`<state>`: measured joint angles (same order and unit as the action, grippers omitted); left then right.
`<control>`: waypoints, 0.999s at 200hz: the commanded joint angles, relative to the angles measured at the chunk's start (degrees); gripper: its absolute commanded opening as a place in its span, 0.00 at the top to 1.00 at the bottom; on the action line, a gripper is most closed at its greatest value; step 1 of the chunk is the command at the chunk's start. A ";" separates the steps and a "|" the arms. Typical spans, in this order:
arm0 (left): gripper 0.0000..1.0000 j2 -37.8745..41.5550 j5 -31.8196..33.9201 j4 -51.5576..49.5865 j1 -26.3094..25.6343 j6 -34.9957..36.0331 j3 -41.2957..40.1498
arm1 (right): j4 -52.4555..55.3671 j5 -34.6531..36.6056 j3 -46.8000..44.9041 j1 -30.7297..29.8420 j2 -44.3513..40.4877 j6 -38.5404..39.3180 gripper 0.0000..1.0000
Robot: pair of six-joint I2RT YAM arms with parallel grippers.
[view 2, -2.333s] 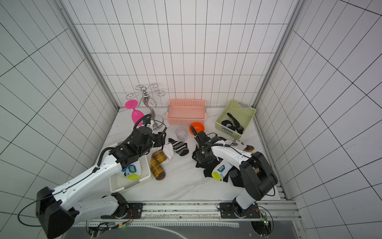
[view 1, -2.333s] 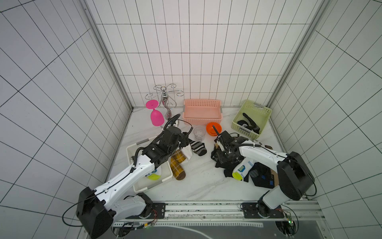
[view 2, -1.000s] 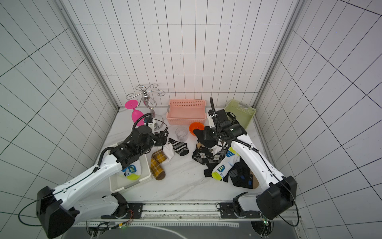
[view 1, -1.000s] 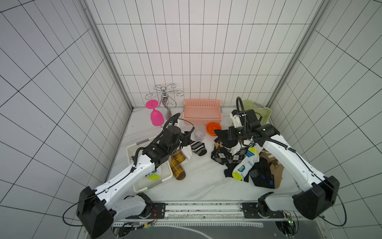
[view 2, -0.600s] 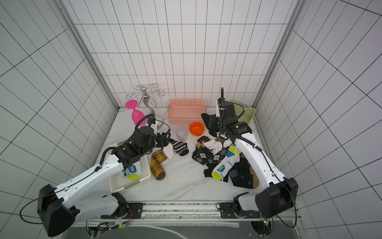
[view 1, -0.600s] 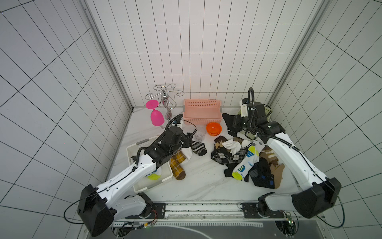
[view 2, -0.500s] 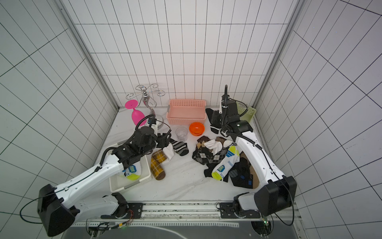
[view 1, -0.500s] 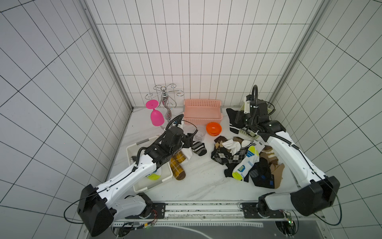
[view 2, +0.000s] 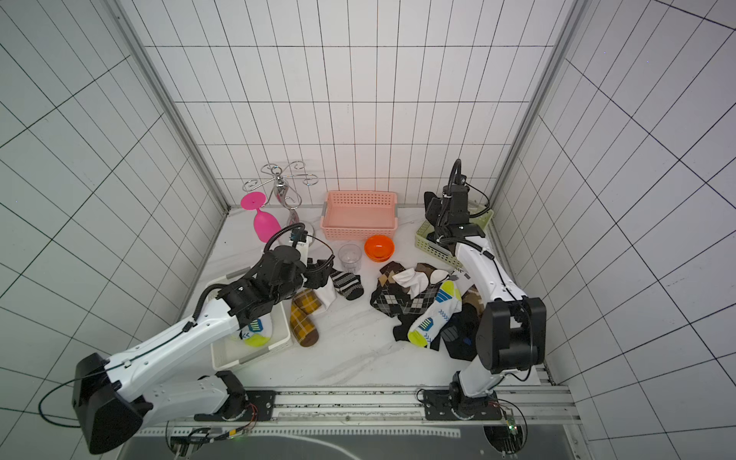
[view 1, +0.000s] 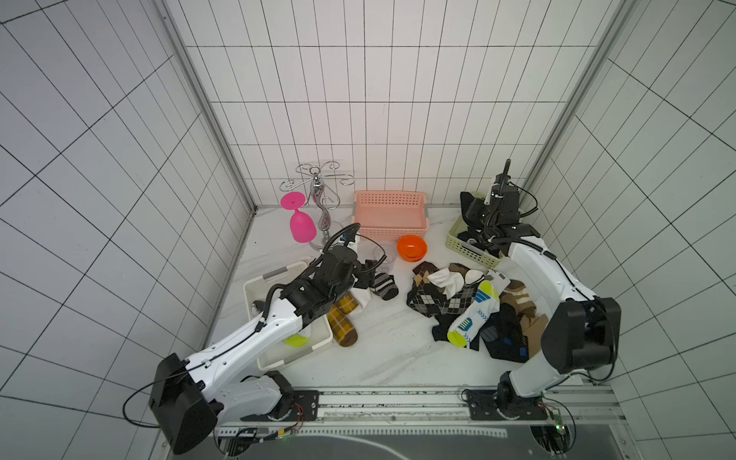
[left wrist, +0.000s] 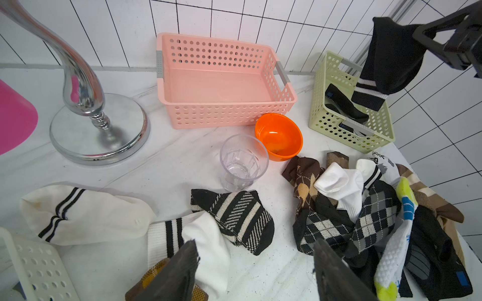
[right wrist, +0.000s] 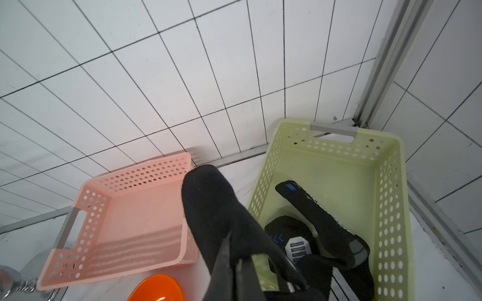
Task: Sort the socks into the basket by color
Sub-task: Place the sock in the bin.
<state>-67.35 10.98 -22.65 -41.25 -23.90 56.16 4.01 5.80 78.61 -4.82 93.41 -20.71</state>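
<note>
My right gripper point(right wrist: 234, 250) is shut on a black sock point(right wrist: 216, 208) with white cuff stripes and holds it in the air over the near-left rim of the green basket point(right wrist: 326, 161). In both top views the sock point(view 1: 468, 207) point(view 2: 432, 207) hangs at the back right. Two black socks point(right wrist: 326, 229) lie in that basket. My left gripper point(left wrist: 254, 245) is open, low over a black-and-white plaid sock point(left wrist: 234, 211) and white socks with black stripes point(left wrist: 86, 213). A mixed pile of socks point(view 1: 458, 302) lies right of centre.
An empty pink basket point(view 1: 390, 215) stands at the back wall. In front of it are an orange bowl point(view 1: 412, 247) and a clear cup point(left wrist: 243, 161). A white basket point(view 1: 278, 358) holds a white-and-yellow sock. A chrome rack point(view 1: 318, 199) and pink glass point(view 1: 302, 225) stand back left.
My right arm lifted the black sock off the pile and carried it back and right, to above the green basket. The left arm has barely moved.
</note>
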 commanded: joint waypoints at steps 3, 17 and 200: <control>0.29 0.14 1.50 -1.26 -0.31 1.04 2.24 | -4.26 -2.62 4.73 3.53 4.65 -4.46 1.00; 0.29 -0.21 1.75 -1.48 -0.28 0.99 2.27 | -4.71 -3.78 5.55 5.22 8.16 -5.45 1.00; 0.27 -10.78 -0.49 -2.93 -0.31 0.80 6.15 | 3.22 -10.24 18.27 11.50 27.34 -3.58 0.70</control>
<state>-77.41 11.57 -25.58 -41.28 -23.53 60.60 5.41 -4.08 90.72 6.39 121.97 -24.84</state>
